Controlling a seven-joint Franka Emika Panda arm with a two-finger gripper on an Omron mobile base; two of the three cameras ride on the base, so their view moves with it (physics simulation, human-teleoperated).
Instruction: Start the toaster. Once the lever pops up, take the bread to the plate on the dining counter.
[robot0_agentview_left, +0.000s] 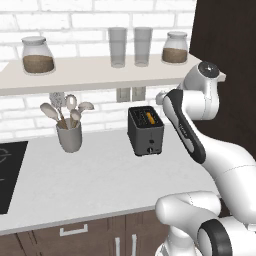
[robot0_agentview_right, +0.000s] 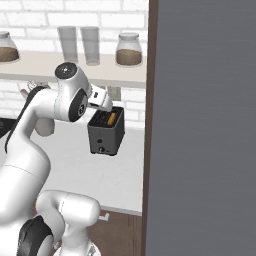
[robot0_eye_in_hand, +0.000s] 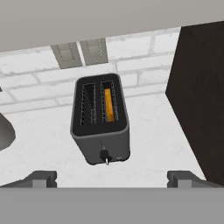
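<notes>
Your pincer (robot0_eye_in_hand: 112, 177) stands spread as wide as it goes, with nothing between its two dark fingertips (robot0_eye_in_hand: 41, 178); they rise at the bottom of the hand view, far apart, and touch nothing. From the right base view, the hand hangs in the air in front of the toaster and higher than it.

Straight ahead of the pincer and below it you see the toaster (robot0_eye_in_hand: 100, 118), upright on the white worktop (robot0_agentview_left: 100, 175), its narrow front face turned toward you. The lever (robot0_eye_in_hand: 104, 155) sits low on that face, well beyond your fingertips. Of the two slots on top, the one on the right in the hand view holds the bread (robot0_eye_in_hand: 109, 106), an orange-yellow slice sunk down in the slot; the left slot shows only its wire grille.

Beyond the toaster, two wall sockets (robot0_eye_in_hand: 81, 53) sit on the white brick wall. To the right of the pincer a dark tall cabinet (robot0_eye_in_hand: 201, 96) closes off the worktop. Well off to the left, in the left base view, stands a grey utensil cup (robot0_agentview_left: 69, 135) with spoons, and above it a shelf (robot0_agentview_left: 90, 75) carries two jars and two glasses.
</notes>
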